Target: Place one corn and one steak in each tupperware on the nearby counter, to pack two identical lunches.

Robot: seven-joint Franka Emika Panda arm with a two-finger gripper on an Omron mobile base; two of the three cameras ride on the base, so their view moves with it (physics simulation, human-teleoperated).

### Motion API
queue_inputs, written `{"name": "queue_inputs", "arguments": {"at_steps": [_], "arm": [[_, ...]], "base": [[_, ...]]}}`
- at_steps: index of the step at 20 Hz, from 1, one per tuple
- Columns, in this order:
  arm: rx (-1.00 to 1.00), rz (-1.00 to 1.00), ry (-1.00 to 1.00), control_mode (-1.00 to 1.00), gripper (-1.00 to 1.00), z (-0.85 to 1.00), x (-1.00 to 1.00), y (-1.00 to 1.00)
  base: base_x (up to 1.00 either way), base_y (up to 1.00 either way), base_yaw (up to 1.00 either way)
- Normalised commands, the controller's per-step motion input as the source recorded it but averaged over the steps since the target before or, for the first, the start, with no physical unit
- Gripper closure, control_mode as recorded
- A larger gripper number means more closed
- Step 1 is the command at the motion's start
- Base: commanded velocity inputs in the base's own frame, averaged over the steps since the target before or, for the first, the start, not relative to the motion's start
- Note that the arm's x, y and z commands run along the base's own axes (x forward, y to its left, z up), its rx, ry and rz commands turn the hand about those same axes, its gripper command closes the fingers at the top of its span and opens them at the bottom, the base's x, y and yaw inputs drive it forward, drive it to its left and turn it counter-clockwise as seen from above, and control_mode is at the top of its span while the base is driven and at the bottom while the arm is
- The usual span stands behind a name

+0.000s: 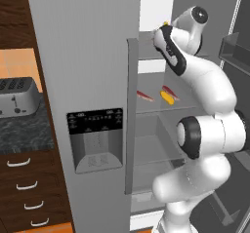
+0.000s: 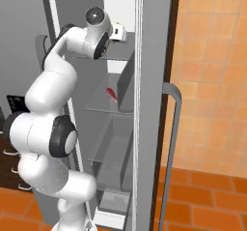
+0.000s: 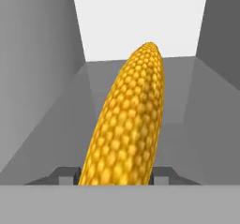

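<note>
Corn (image 3: 129,120): one cob clenched between the gripper (image 3: 115,175) jaws, up at the fridge's upper shelf (image 1: 146,51). Advice: withdraw straight, clear of the door edge. Second cob (image 1: 167,97) and steaks (image 1: 144,95) lie one shelf lower.

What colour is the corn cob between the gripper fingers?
Yellow-orange, with a bumpy kernel pattern; the corn cob shows best in the hand view.

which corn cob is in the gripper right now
The corn on the upper fridge shelf, sitting between the gripper fingertips in the hand view. The other corn lies a shelf lower, beside a steak.
</note>
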Motion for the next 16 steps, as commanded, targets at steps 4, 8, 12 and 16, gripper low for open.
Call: {"name": "queue_inputs", "arguments": {"at_steps": [4, 8, 12, 16], "arm": [[0.01, 0.00, -0.42, -1.00, 1.00, 0.24, -1.00, 0.00], [0.05, 0.00, -0.19, -1.00, 1.00, 0.29, -1.00, 0.00], [0.02, 0.00, 0.21, -1.00, 1.00, 0.10, -1.00, 0.00], [-0.01, 0.00, 0.46, -1.00, 1.00, -0.38, -1.00, 0.00]], "base": [[0.00, 0.00, 0.00], [0.00, 0.00, 0.00], [0.00, 0.00, 0.00], [0.00, 0.00, 0.00]]}}
